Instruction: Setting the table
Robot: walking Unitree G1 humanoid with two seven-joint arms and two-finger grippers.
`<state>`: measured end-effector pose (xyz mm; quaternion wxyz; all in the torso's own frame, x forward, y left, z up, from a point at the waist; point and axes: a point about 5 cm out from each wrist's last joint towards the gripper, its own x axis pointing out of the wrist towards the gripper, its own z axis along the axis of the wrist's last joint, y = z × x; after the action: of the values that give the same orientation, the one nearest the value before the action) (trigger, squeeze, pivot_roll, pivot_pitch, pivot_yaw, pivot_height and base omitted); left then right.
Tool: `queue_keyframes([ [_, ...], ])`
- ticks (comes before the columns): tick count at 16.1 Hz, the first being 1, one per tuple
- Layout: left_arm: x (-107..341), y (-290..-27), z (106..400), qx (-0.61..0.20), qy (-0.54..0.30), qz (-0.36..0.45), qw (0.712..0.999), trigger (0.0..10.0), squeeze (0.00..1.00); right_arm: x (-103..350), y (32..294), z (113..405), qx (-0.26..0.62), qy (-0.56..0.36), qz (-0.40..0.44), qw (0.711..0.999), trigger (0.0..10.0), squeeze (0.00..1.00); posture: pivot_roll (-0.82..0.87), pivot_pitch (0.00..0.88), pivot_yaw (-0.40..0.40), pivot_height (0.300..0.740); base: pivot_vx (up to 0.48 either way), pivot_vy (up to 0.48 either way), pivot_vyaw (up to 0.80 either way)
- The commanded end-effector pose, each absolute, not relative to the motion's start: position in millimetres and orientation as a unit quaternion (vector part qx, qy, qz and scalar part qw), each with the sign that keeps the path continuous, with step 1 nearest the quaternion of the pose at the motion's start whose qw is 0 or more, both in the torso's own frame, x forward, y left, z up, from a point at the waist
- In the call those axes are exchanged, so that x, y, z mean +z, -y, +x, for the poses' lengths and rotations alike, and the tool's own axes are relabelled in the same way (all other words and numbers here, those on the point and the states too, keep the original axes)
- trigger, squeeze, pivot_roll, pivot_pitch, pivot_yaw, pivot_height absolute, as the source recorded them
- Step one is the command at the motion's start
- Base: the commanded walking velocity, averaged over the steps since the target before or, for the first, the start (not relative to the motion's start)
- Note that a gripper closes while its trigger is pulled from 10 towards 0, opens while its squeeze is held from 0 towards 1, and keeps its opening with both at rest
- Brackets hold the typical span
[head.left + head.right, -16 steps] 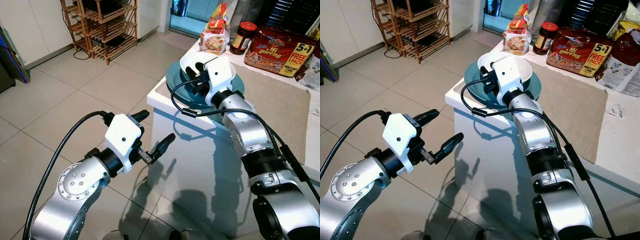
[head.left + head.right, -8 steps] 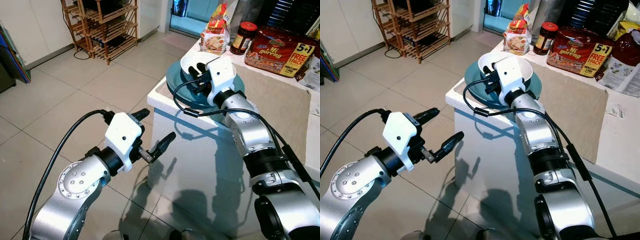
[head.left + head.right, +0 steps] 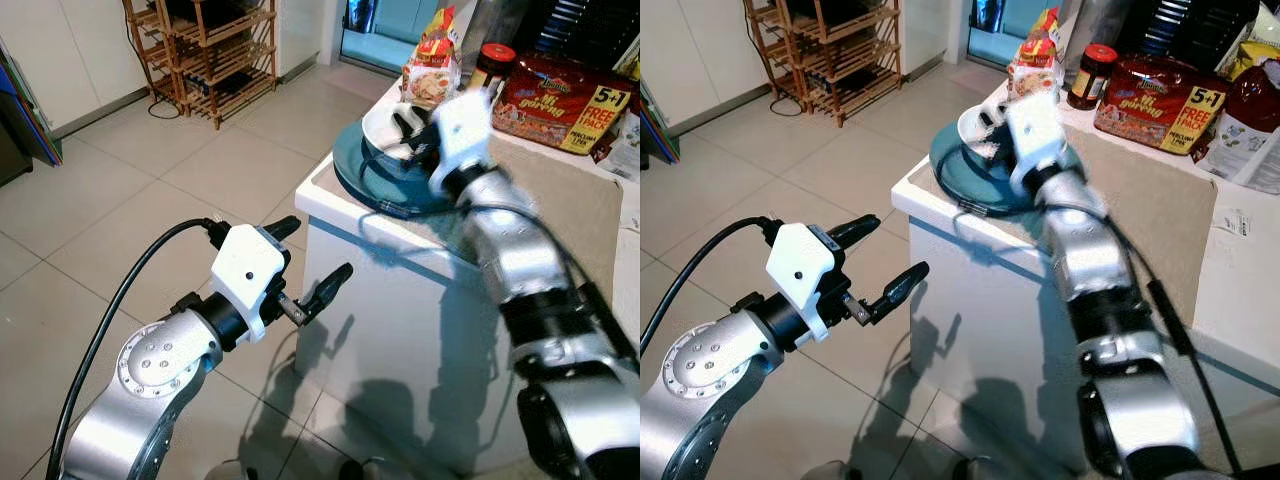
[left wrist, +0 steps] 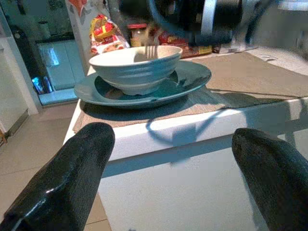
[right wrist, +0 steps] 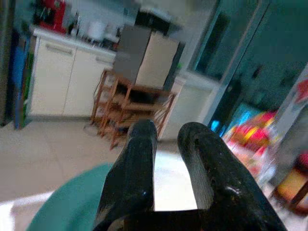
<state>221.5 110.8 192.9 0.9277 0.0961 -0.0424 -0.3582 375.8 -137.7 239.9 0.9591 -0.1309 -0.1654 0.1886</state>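
On the table's (image 3: pixel 560 200) near-left corner, the bowl (image 4: pixel 134 67) is sitting on the plate (image 4: pixel 187 82) while the right gripper (image 3: pixel 415 130), fingers nearly closed and seemingly empty, is blurring above, risking knocking it; the left gripper (image 3: pixel 305 265) is hanging spread apart.

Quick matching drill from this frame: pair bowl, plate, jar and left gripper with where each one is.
Things:
1. bowl
2. plate
3. jar
4. left gripper

Places:
A. over the floor, beside the counter
B. on the mat at the counter's corner
C. at the back, next to the noodle pack
D. sitting on the plate

Pairs: 1-D, 2-B, 3-C, 4-A
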Motion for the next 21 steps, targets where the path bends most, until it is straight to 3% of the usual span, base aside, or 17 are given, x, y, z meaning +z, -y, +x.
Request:
queue_keyframes([
  [1,194.4,-107.0,220.2,-0.369,0.046,0.098,0.923,10.0,0.0,263.3,141.8,374.3,0.181,0.202,-0.125,0.954,0.0,0.0,0.05,0.03,-0.078,0.74,0.0,0.0,0.0],
  [6,195.1,-106.2,222.5,-0.37,0.049,0.097,0.923,10.0,0.0,294.5,157.9,373.1,0.16,0.243,-0.113,0.95,0.0,0.0,0.04,0.027,-0.077,0.74,0.0,0.0,0.0],
  [15,196.0,-107.0,223.6,-0.365,0.053,0.098,0.924,10.0,0.0,303.5,167.1,373.0,0.137,0.26,-0.116,0.949,0.0,0.0,0.05,0.029,-0.083,0.74,0.0,0.0,0.0],
  [17,198.2,-107.3,225.2,-0.352,0.063,0.093,0.929,10.0,0.0,307.5,184.0,368.3,0.101,0.263,-0.182,0.942,0.0,0.0,0.04,0.044,-0.085,0.74,0.0,0.0,0.0],
  [21,200.5,-103.4,229.5,-0.356,0.067,0.087,0.928,10.0,0.0,303.8,201.2,357.6,0.067,0.262,-0.229,0.935,0.0,0.0,0.03,0.056,-0.067,0.74,0.0,0.0,0.0],
])
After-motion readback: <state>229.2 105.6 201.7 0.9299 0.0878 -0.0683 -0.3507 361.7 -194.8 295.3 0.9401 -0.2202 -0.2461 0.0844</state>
